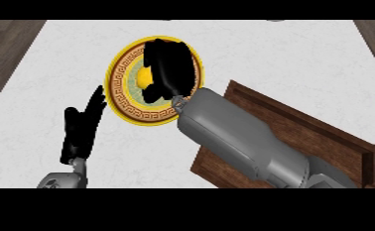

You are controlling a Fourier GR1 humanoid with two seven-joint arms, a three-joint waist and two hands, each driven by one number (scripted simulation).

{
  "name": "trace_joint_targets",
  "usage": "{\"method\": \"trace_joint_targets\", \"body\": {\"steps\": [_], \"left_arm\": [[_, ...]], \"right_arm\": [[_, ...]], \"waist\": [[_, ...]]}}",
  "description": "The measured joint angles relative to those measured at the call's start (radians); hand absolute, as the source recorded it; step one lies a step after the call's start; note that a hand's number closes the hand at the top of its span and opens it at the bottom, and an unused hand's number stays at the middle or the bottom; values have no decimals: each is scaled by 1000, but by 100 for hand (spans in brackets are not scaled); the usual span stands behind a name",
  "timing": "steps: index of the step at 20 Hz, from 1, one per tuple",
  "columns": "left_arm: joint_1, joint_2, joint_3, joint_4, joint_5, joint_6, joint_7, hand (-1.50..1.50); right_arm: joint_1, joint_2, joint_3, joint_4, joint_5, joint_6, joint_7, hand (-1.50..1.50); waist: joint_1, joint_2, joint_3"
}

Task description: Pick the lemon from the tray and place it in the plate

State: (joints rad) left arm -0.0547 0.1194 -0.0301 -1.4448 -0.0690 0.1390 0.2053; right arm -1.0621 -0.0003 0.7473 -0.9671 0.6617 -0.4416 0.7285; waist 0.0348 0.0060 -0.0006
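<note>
white counter (293, 51), dark floor (15, 41) at corners | 1 plate (123, 101), 1 tray (333, 143), 1 lemon (144, 79) | right hand (172, 69) above plate, grasp cannot be told, lemon at its left edge | left hand (82, 126) spread, further left

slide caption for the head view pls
Right robot hand over the plate, lemon peeking from under it; left robot hand rests open.

No readable text, no labels, numbers or signs in view

The white counter (293, 51) has faint grey speckles. Dark brown wood (13, 46) shows past its far left and far right corners.
</note>
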Motion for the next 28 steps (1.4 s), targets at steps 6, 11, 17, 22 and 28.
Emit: {"method": "trace_joint_targets", "body": {"steps": [6, 11, 17, 22, 28], "left_arm": [[3, -2, 0, -5, -6, -1, 0, 0], [-12, -7, -8, -18, -11, -2, 27, 0], [-15, -10, -9, -35, -14, 0, 46, 0], [-5, -10, -3, -26, -17, 0, 33, 0], [8, -11, 5, -17, -13, 1, 18, 0]], "right_arm": [[-31, 0, -62, 195, -107, 55, -158, 150], [-15, 0, -79, 299, -216, 151, -259, 150], [-27, 0, -100, 427, -299, 278, -387, -150], [-23, 0, -165, 438, -359, 281, -569, -150], [43, -1, -346, 335, -537, 214, -770, -150]], "waist": [[2, 3, 0], [8, 5, 0], [9, 6, 1], [0, 5, 1], [-12, 3, 2]]}}
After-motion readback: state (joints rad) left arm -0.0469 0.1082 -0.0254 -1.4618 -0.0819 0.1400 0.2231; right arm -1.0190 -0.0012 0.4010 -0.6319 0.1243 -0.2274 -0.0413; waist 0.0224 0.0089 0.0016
